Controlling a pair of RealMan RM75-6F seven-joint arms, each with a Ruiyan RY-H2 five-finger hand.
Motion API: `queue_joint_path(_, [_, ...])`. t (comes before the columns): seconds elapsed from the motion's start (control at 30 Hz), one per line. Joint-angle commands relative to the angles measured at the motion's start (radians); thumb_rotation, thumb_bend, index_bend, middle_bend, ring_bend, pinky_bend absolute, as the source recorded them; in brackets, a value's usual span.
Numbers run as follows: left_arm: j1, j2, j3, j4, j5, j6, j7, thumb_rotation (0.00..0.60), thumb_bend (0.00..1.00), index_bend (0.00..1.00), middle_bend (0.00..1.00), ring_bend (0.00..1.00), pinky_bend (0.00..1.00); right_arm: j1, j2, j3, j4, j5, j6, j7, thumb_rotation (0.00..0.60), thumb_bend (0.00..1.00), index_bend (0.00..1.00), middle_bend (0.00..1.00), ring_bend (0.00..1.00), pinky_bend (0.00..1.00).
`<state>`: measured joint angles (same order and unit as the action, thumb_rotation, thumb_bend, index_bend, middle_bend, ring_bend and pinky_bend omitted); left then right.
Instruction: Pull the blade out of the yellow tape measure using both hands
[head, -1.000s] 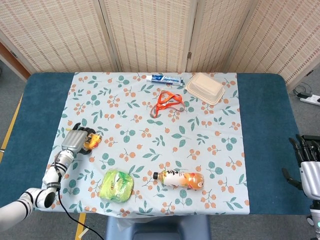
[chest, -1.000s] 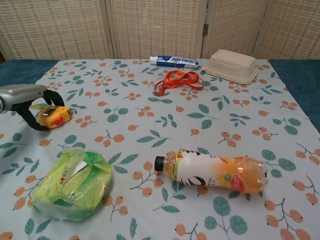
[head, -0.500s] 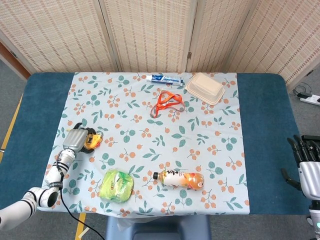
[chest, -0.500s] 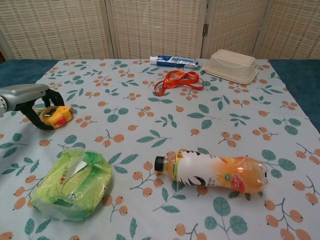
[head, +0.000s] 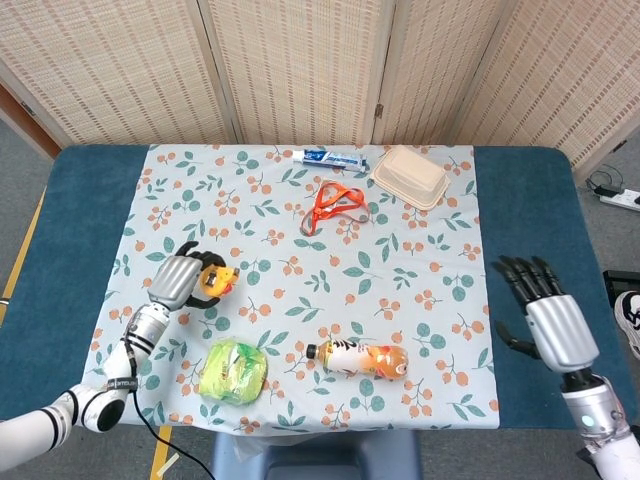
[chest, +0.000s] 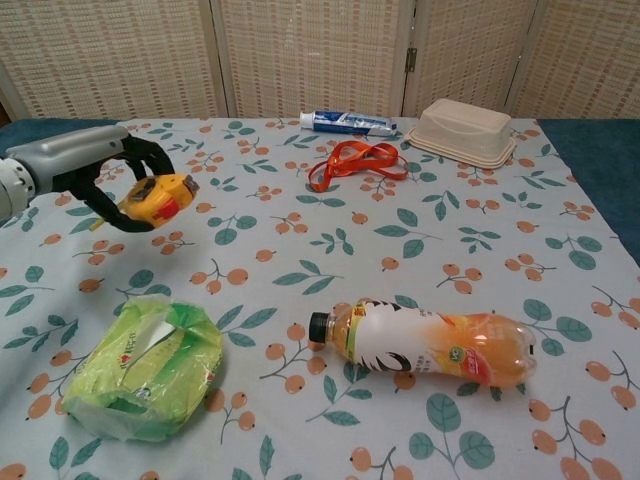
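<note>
my left hand has its fingers curled round the tape, lifted off the tabletop, while my right hand hangs spread and empty far off, so i may lose the tape when pulling.

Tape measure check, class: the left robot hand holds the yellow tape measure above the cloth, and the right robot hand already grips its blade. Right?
Not quite. The left robot hand does hold the yellow tape measure, but the head view shows the right robot hand open and far off at the table's right side, gripping nothing.

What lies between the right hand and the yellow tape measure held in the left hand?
In the head view, only flowered tablecloth separates the right hand from the tape measure; the juice bottle lies just below that line.
</note>
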<state>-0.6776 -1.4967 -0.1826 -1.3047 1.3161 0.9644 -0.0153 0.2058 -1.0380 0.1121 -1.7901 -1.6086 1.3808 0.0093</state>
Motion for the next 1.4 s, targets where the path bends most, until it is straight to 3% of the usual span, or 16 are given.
queue_joint_path(0.03, [-0.009, 0.044, -0.025, -0.146, -0.005, 0.039, 0.085, 0.600, 0.36, 0.57, 0.56, 0.46, 0.15, 0.071, -0.008, 0.018, -0.063, -0.015, -0.080, 0.007, 0.600, 0.37, 0.18, 0.08, 0.03, 0.00])
queue_joint_path(0.33, [-0.052, 0.042, -0.067, -0.342, -0.048, 0.056, 0.200, 0.600, 0.37, 0.57, 0.56, 0.46, 0.16, 0.227, -0.099, 0.072, -0.159, 0.083, -0.262, -0.074, 0.600, 0.37, 0.40, 0.04, 0.00, 0.00])
queue_joint_path(0.83, [-0.111, -0.034, -0.074, -0.419, -0.092, 0.091, 0.371, 0.600, 0.37, 0.58, 0.57, 0.47, 0.15, 0.373, -0.274, 0.150, -0.143, 0.336, -0.349, -0.200, 0.600, 0.37, 0.41, 0.04, 0.00, 0.00])
queue_joint_path(1.4, [-0.143, -0.096, -0.078, -0.424, -0.109, 0.144, 0.459, 0.600, 0.38, 0.58, 0.57, 0.47, 0.15, 0.458, -0.352, 0.165, -0.106, 0.450, -0.361, -0.240, 0.600, 0.37, 0.41, 0.04, 0.00, 0.00])
